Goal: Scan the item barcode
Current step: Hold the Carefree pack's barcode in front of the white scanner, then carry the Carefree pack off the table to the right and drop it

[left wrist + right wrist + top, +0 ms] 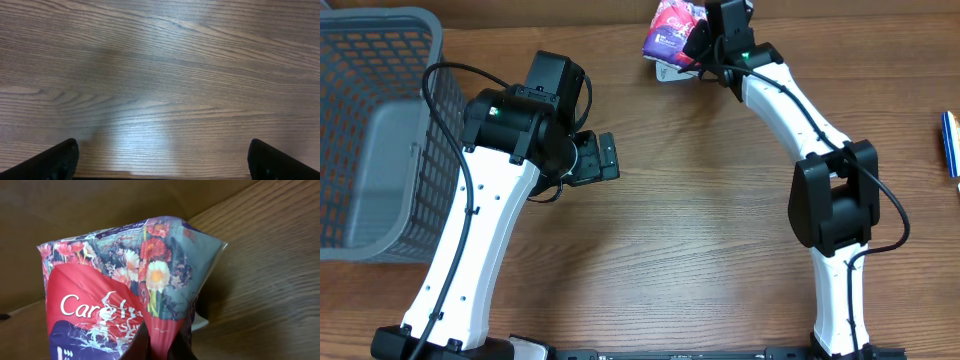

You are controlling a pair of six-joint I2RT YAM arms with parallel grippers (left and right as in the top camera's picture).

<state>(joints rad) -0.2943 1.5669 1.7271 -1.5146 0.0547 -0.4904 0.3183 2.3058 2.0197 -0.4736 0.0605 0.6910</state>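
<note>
grey plastic mesh basket (pixel 380 130) stands far left; blue object (pixel 950 145) lies at right edge. right gripper (pixel 705 48) pinches the glossy, crinkled floral packet (pixel 670 28) at the wood-grain table (pixel 700 200) far edge. left gripper (pixel 605 158) jaws spread over the table.

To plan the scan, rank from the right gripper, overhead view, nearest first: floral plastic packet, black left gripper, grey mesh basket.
1. floral plastic packet, held by the right gripper, top centre.
2. left gripper, left of centre.
3. grey mesh basket, far left.
</note>
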